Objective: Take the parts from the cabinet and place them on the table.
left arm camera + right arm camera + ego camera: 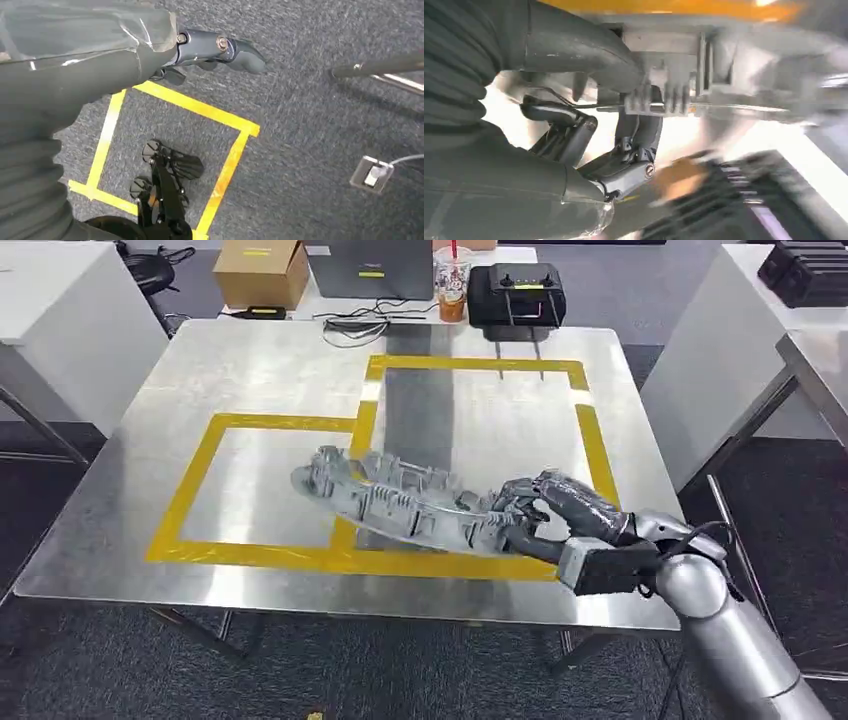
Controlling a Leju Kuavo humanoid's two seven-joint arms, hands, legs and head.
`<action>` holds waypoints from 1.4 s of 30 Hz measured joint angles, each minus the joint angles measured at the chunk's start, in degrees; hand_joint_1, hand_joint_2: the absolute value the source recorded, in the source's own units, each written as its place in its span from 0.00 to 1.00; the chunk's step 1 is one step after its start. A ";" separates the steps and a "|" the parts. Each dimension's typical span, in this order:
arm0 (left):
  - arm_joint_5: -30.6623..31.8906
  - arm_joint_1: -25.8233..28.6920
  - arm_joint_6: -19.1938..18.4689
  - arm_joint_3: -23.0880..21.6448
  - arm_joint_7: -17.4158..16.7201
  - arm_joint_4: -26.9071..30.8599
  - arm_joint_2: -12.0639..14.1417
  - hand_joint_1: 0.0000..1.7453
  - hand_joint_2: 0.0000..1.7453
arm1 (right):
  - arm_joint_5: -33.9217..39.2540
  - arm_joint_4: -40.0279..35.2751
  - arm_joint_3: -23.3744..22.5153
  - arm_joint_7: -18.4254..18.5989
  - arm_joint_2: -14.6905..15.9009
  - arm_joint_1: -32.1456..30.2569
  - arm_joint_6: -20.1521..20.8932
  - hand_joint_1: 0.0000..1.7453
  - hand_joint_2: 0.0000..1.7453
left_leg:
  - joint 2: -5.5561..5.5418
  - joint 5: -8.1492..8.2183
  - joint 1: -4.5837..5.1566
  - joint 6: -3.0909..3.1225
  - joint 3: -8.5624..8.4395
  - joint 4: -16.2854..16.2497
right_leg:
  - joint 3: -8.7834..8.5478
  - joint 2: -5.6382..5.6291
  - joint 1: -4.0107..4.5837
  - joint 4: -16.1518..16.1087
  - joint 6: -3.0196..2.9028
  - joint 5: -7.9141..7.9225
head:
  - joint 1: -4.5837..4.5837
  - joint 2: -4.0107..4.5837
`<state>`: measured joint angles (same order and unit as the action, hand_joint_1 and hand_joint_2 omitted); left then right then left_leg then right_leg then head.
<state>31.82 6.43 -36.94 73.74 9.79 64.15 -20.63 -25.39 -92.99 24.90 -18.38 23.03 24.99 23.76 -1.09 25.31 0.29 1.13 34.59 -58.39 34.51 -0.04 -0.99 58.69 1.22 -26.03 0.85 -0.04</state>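
Grey wheel hubcap (395,502), round and ribbed, seen edge-on, held over the yellow tape (350,560) on the steel tabletop (250,360), spanning two taped rectangles. Right robot hand (545,512) clamped on its near side, fingers (639,125) wrapped round the edge. Left robot hand (220,50) hanging over grey carpet (310,150), fingers open, holding nothing.

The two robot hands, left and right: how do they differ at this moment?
The right robot hand grips the grey wheel hubcap; the left robot hand holds nothing. The right one is over the steel table; the left one hangs above grey carpet with yellow tape. Both have dark fingers.
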 joint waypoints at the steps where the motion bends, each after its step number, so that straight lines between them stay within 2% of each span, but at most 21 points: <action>1: 0.00 0.07 -0.15 -0.22 0.00 0.02 -0.02 0.00 1.00 | -2.62 2.90 0.42 0.26 0.29 0.93 -0.45 1.00 1.00 | 0.02 -0.03 -0.10 -0.17 -0.08 0.03 | 0.02 -0.02 0.02 -0.04 -0.28 0.03 | -0.07 0.00; 3: 1.32 0.11 -0.87 -0.48 0.47 0.09 -0.07 0.00 1.00 | -7.43 8.42 1.78 -0.10 1.12 3.93 -1.48 1.00 1.00 | 0.14 0.95 -0.29 -0.84 0.72 -1.40 | -0.22 0.03 -0.69 -0.22 -0.77 0.26 | -0.02 0.00; 6: 5.63 -0.60 -2.29 0.33 2.18 0.07 0.02 0.00 1.00 | -11.17 17.35 5.32 -2.03 1.60 9.20 -2.31 1.00 1.00 | 0.34 6.51 -0.74 -1.74 6.31 -12.82 | -0.17 0.07 -0.63 -0.20 -1.14 0.34 | 0.39 0.00; 7: 7.17 -0.83 -2.91 0.94 2.82 0.04 0.00 0.00 1.00 | -12.28 20.28 6.74 -2.82 1.69 10.93 -2.80 1.00 1.00 | 0.40 7.79 -0.90 -1.96 8.74 -17.48 | -0.18 0.15 -0.56 -0.20 -1.14 0.33 | 0.33 0.00; 8: 8.79 -1.15 -3.46 1.90 3.39 -0.02 -0.07 0.00 1.00 | -13.46 23.41 8.33 -3.41 1.67 12.68 -3.39 1.00 1.00 | 0.43 7.46 -1.03 -1.99 9.50 -18.61 | -0.17 0.14 -0.54 -0.19 -1.14 0.33 | 0.33 0.00; 10: 11.35 -2.05 -4.24 3.72 4.68 -0.11 -0.11 0.00 1.00 | -15.64 28.50 11.59 -3.72 1.10 15.98 -4.26 1.00 1.00 | 0.45 3.43 -1.04 -1.77 6.84 -12.60 | -0.34 0.08 -0.53 -0.19 -1.10 0.31 | 0.37 0.00; 12: 13.41 -2.92 -4.52 5.29 5.96 -0.17 0.09 0.00 1.00 | -16.99 33.09 14.72 -3.87 0.23 18.61 -4.78 1.00 1.00 | 0.52 -1.11 -0.98 -1.08 1.08 -1.50 | -0.60 0.09 -0.50 -0.20 -1.03 0.29 | 0.35 0.00; 16: 15.84 -4.16 -4.74 7.52 7.49 -0.76 0.44 0.00 1.00 | -18.85 40.52 19.07 -4.00 -2.15 22.50 -5.94 1.00 1.00 | 0.62 -0.35 -0.11 -0.10 0.68 -0.29 | -0.48 0.09 -0.40 -0.64 0.10 0.48 | 0.33 0.00; 18: 16.56 -4.71 -4.74 8.17 8.06 -1.05 0.52 0.00 1.00 | -20.66 43.69 20.76 -4.67 -2.96 23.72 -6.96 1.00 1.00 | 0.70 -1.36 -0.68 0.81 -0.49 1.34 | -0.21 0.17 -0.42 -0.22 0.59 0.16 | 0.22 0.00; 21: 17.59 -5.34 -4.52 8.92 8.94 -1.86 0.85 0.00 1.00 | -23.75 48.65 23.85 -5.60 -4.10 26.16 -9.60 1.00 1.00 | 0.60 -1.68 -0.43 1.38 -0.50 1.81 | 5.09 0.08 -0.24 10.36 -0.33 -4.42 | 0.13 0.00; 23: 18.45 -5.54 -4.55 9.31 9.75 -2.41 1.05 0.00 1.00 | -25.74 51.84 25.99 -6.12 -5.09 26.78 -11.56 1.00 1.00 | 0.52 -1.60 -0.31 1.48 -0.50 1.77 | 8.54 0.09 -0.25 16.91 -0.12 -5.97 | 0.11 0.00; 25: 19.38 -5.74 -4.94 9.64 10.71 -2.84 1.20 0.00 1.00 | -27.42 54.80 27.77 -6.73 -6.50 27.26 -13.78 1.00 1.00 | 0.51 -1.53 -0.33 1.41 -0.57 1.69 | 6.92 0.10 -0.38 12.63 0.89 -3.50 | 0.04 0.00; 27: 20.26 -6.02 -5.29 9.71 11.65 -3.08 1.31 0.00 1.00 | -28.34 56.71 28.76 -6.86 -7.64 28.52 -15.30 1.00 1.00 | 0.49 -1.25 -0.36 0.99 -0.51 1.19 | 1.73 0.14 -0.57 1.71 1.85 0.75 | 0.06 0.00; 29: 21.26 -6.36 -5.55 9.82 12.69 -3.32 1.60 0.00 1.00 | -29.17 58.52 29.68 -6.84 -9.12 29.87 -16.41 1.00 1.00 | 0.49 -0.76 0.08 0.30 -0.09 0.50 | 0.39 0.01 -0.25 -0.89 0.56 1.32 | 0.22 0.00; 31: 22.34 -6.36 -5.79 9.86 13.85 -3.47 1.71 0.00 1.00 | -29.78 60.03 30.35 -6.65 -10.45 30.47 -16.98 1.00 1.00 | 0.56 -0.80 -0.16 -0.16 -0.10 0.75 | 0.41 -0.04 0.19 -0.73 -0.10 1.28 | 0.11 0.00; 33: 23.21 -6.37 -5.97 9.84 14.67 -3.63 1.75 0.00 1.00 | -30.33 61.30 30.93 -6.58 -11.93 30.98 -17.37 1.00 1.00 | 0.70 -0.41 -0.43 -0.90 0.26 0.28 | 0.27 -0.11 -0.48 -0.96 -0.81 1.56 | 0.09 0.00; 35: 24.04 -6.38 -5.92 9.82 15.19 -3.74 1.84 0.00 1.00 | -30.46 62.28 31.28 -6.56 -13.39 31.55 -17.64 1.00 1.00 | 0.78 2.98 -0.63 -1.69 2.62 -5.10 | 0.20 -0.19 -0.51 -0.95 -1.32 1.50 | 0.39 0.00; 37: 24.72 -6.37 -5.97 9.75 15.52 -3.83 1.92 0.00 1.00 | -30.72 63.46 31.61 -6.56 -14.73 31.78 -17.66 1.00 1.00 | 0.78 6.78 -0.90 -2.18 7.04 -14.39 | 0.22 -0.19 -0.40 -0.93 -1.34 1.48 | 0.39 0.00; 38: 24.76 -6.35 -6.16 9.75 15.58 -3.89 1.88 0.00 1.00 | -30.81 63.97 31.82 -6.56 -15.36 31.78 -17.68 1.00 1.00 | 0.78 7.37 -1.00 -2.25 8.60 -17.21 | 0.22 -0.20 -0.39 -0.92 -1.35 1.47 | 0.39 0.00; 40: 25.88 -6.33 -6.60 9.73 15.74 -3.91 1.86 0.00 1.00 | -31.11 64.66 32.13 -6.56 -16.36 31.81 -18.12 1.00 1.00 | 0.78 4.81 -1.05 -2.14 7.76 -14.61 | 0.20 -0.22 -0.38 -0.92 -1.33 1.46 | 0.39 0.00; 42: 26.69 -6.28 -6.89 9.73 15.96 -3.83 1.92 0.00 1.00 | -31.29 65.17 32.13 -6.56 -17.28 32.18 -18.68 1.00 1.00 | 0.78 -0.18 -1.03 -1.64 2.62 -4.24 | 0.08 -0.37 -0.38 -0.92 -1.30 1.46 | 0.39 0.00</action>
<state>58.51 0.14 -43.82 83.47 25.75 60.33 -18.71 -56.67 -27.82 57.02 -24.94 5.75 57.17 5.07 -0.31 25.13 -0.74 -0.51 37.21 -62.63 34.59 -0.41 -1.37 57.77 -0.08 -24.58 1.25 -0.04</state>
